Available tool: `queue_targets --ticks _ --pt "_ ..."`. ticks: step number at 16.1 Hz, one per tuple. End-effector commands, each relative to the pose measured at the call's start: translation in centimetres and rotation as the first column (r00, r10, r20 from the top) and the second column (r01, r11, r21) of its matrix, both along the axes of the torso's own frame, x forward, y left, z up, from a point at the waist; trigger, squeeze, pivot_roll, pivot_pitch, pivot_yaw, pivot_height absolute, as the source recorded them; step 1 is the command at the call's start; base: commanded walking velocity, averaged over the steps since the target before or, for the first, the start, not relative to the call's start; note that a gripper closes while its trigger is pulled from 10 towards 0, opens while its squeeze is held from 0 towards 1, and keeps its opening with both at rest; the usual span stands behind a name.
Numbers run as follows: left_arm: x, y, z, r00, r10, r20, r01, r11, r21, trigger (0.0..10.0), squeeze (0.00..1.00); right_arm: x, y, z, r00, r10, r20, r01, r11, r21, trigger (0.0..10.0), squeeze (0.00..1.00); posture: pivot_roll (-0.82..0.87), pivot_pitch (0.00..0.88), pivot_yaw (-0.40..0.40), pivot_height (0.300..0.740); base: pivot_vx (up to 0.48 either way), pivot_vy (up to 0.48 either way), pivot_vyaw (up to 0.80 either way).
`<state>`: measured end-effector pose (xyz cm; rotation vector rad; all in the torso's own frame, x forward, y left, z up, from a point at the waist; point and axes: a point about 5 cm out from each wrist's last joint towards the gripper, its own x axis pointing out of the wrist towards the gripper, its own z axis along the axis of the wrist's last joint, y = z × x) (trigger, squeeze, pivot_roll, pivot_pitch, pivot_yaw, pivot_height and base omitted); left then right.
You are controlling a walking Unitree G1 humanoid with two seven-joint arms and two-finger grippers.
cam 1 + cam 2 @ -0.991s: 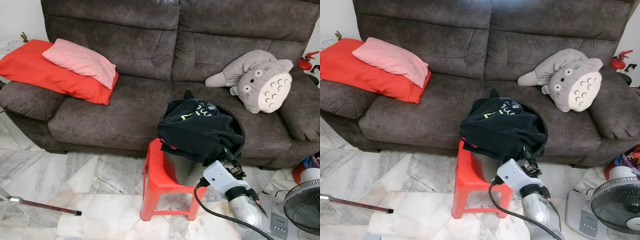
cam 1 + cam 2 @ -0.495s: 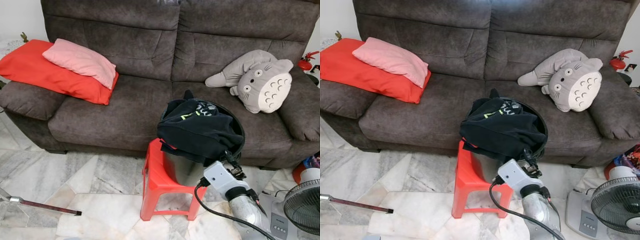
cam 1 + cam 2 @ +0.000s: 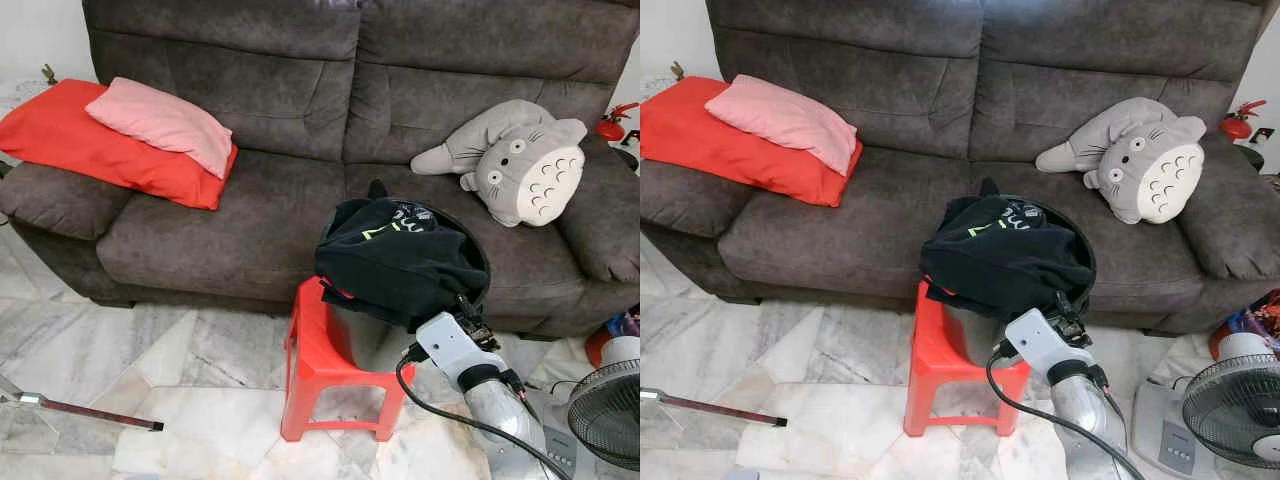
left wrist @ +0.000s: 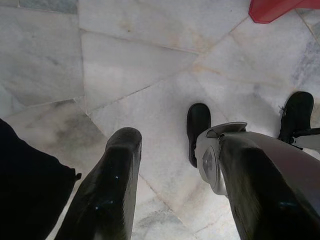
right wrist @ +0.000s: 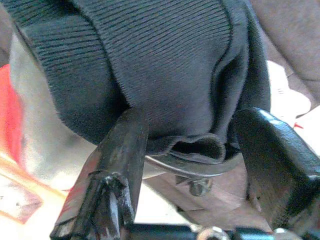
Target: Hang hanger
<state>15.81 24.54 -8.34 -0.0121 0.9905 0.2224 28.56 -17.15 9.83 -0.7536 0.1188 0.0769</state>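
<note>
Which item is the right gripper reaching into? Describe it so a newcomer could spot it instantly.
Start at the brown sofa; before its right seat stands a red plastic stool. On the stool sits a round basket, and the black garment draped over it, bearing small light markings, is where the right gripper reaches, fingers open.

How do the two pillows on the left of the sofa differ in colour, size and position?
The pink pillow is pale pink, while the red pillow is bright red. The pink pillow is smaller; the red pillow is wider and shows on both sides of it. The pink pillow lies on top, and the red pillow lies under it, resting on the sofa seat and armrest. Both are soft, rectangular and tilted the same way.
</note>
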Motion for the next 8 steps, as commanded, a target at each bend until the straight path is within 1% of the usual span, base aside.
queue_targets --ticks 1,3,5,8 --pt "-0.9 0.0 -0.4 1.000 0.004 -0.030 -0.004 1.000 -0.008 10.0 0.00 0.0 -0.3 -0.4 0.999 -0.003 -0.033 0.003 1.000 0.008 10.0 0.00 -0.07 0.158 -0.052 0.740 0.000 0.000 0.00" --pt "-0.8 -0.1 -0.4 1.000 0.003 -0.029 -0.004 1.000 -0.009 10.0 0.00 0.3 0.4 -0.6 0.997 0.039 -0.071 -0.036 0.998 0.041 10.0 0.00 -0.06 0.158 -0.052 0.740 0.000 0.000 0.00" --pt "-0.7 -0.3 -0.4 1.000 0.002 -0.028 -0.002 1.000 -0.011 10.0 0.00 0.2 1.0 -0.7 0.992 0.078 -0.100 -0.073 0.996 0.051 10.0 0.00 -0.06 0.157 -0.053 0.740 0.000 0.000 0.00" --pt "-0.7 -0.4 -0.4 1.000 0.001 -0.028 -0.001 1.000 -0.013 10.0 0.00 0.0 1.4 -0.7 0.989 0.092 -0.112 -0.085 0.995 0.061 10.0 0.00 -0.07 0.158 -0.054 0.740 0.000 0.000 0.00"
